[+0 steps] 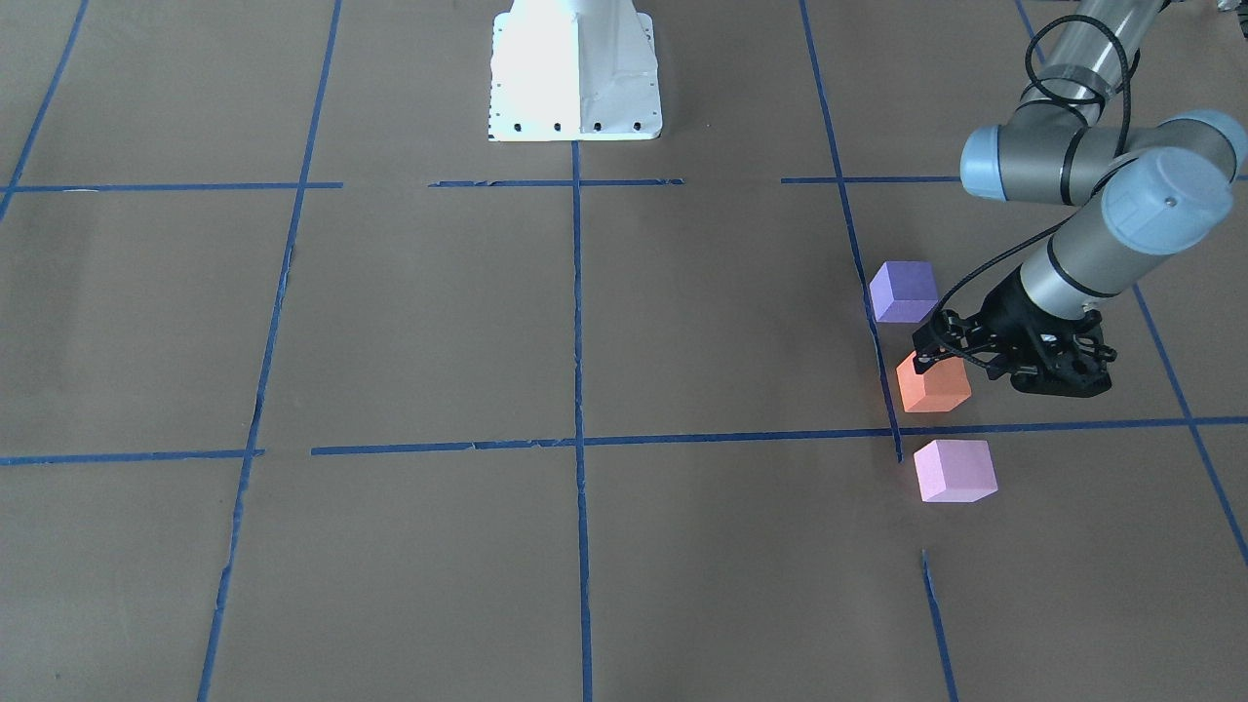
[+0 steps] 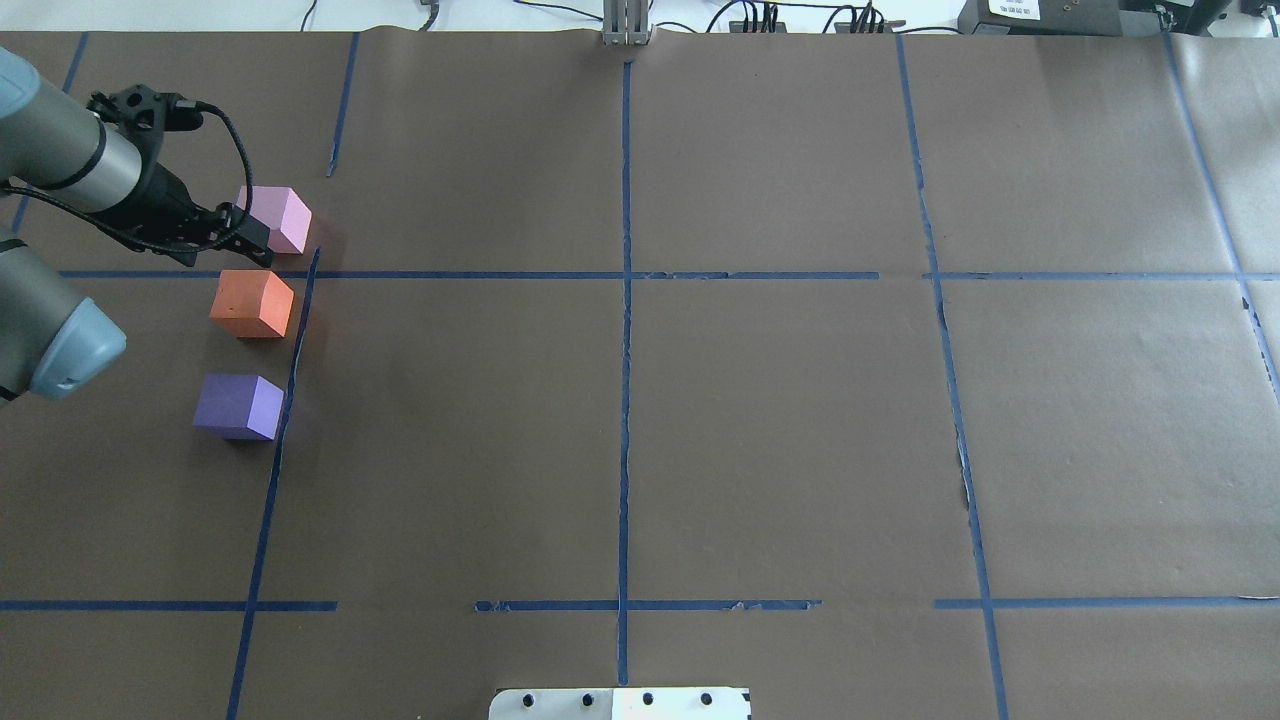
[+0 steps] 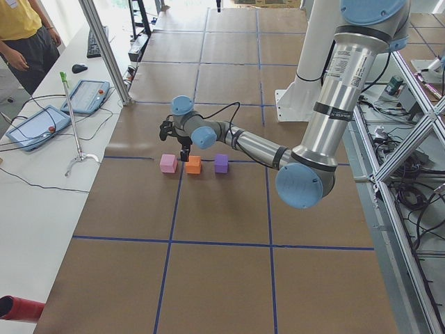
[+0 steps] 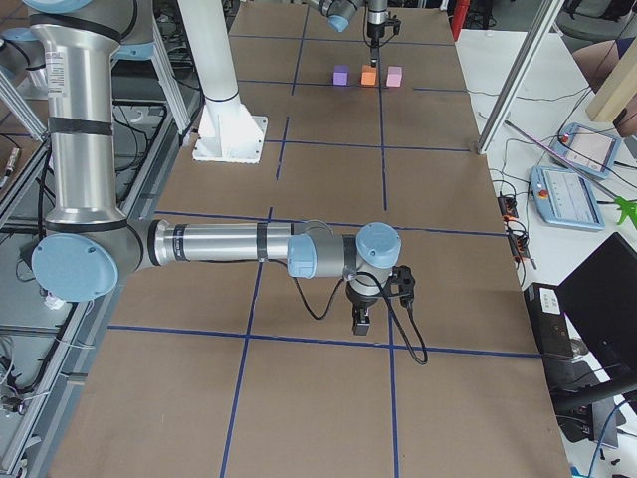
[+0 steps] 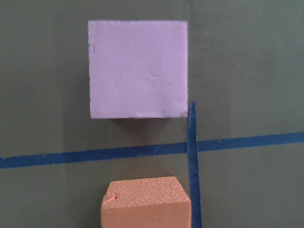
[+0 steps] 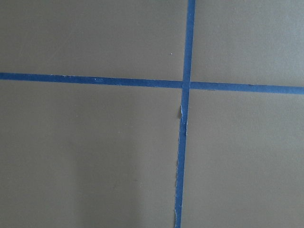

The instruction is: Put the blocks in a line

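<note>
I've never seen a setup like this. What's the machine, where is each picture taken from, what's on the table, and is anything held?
This is a robot with two jointed arms, each ending in a two-finger gripper. Four pictures come from fixed cameras: one facing the robot, one over its shoulders, one at each end of the table. The last two come from wrist cameras, looking down. The table is covered in brown paper with a grid of blue tape. Three small cubes sit in a row, not touching: a purple block, an orange block, a pink block. The left gripper is right above the orange one; all three cubes rest on the paper, so nothing is held. The right gripper hangs over bare paper, far away.
</note>
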